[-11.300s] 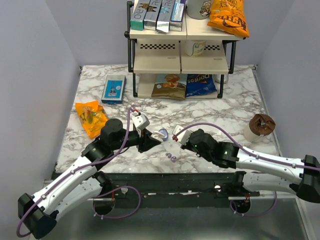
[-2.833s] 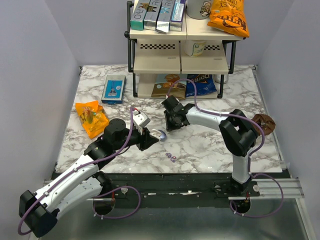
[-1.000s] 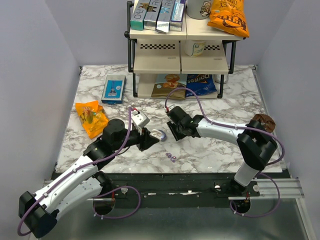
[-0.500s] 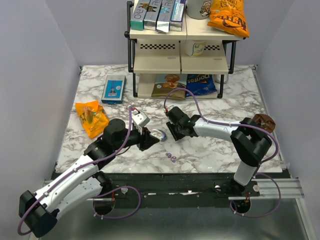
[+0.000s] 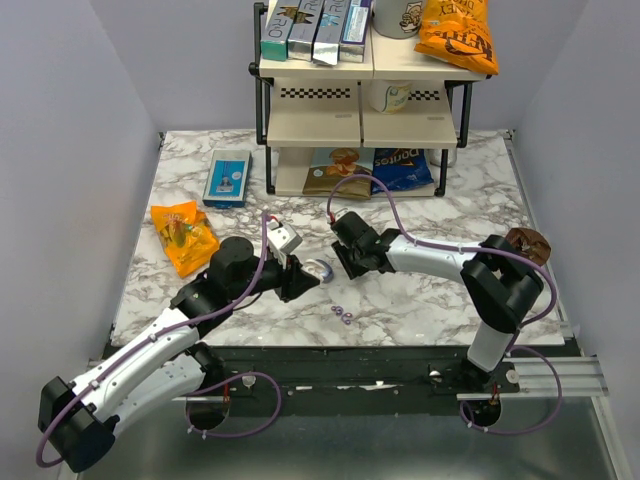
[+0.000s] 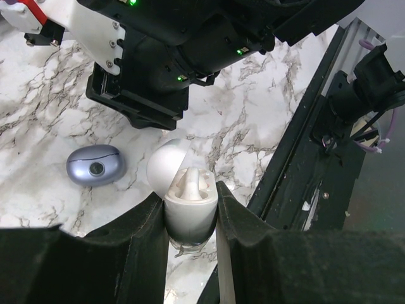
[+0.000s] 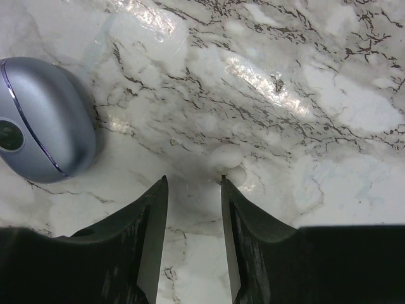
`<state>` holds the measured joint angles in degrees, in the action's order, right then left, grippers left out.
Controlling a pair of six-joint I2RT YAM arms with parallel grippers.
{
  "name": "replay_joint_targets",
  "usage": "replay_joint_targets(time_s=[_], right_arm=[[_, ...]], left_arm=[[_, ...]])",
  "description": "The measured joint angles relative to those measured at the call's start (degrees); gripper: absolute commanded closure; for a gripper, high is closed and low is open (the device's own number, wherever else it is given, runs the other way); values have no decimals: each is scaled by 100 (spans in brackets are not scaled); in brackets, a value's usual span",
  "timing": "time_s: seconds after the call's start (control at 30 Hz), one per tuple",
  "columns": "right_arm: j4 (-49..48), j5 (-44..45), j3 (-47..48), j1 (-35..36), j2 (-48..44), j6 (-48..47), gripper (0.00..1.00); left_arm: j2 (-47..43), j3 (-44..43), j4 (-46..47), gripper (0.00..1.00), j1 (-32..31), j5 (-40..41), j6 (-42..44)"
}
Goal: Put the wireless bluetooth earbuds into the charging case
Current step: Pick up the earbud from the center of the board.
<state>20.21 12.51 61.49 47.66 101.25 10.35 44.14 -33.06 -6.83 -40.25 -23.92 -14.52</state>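
One readable brand, Doritos, on blue bag [image 5: 402, 170]; top-shelf boxes [image 5: 315, 30] cut off; left gripper [image 6: 188, 199] clamped on open white case [image 6: 186, 218]; right gripper [image 7: 193, 183] half-spread, holding nothing.

Marble table [image 5: 420, 300]: earbuds [image 5: 343, 314], lavender case [image 7: 41, 120], rack [image 5: 360, 110]

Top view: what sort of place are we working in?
Probably a staged test cell, not a real kitchen: a marble-look table boxed in by plain walls, with a rack of snack bags at the back.
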Motion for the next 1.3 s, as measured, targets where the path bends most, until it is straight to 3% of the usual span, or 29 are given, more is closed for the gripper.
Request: replay_joint_targets(time_s=[0.93, 1.3], right_arm=[[-31, 315, 118, -81, 96, -142, 53], [-42, 411, 122, -229, 138, -142, 60]], left_arm=[[131, 0, 31, 100, 0, 7, 2], [170, 0, 33, 100, 0, 7, 2]])
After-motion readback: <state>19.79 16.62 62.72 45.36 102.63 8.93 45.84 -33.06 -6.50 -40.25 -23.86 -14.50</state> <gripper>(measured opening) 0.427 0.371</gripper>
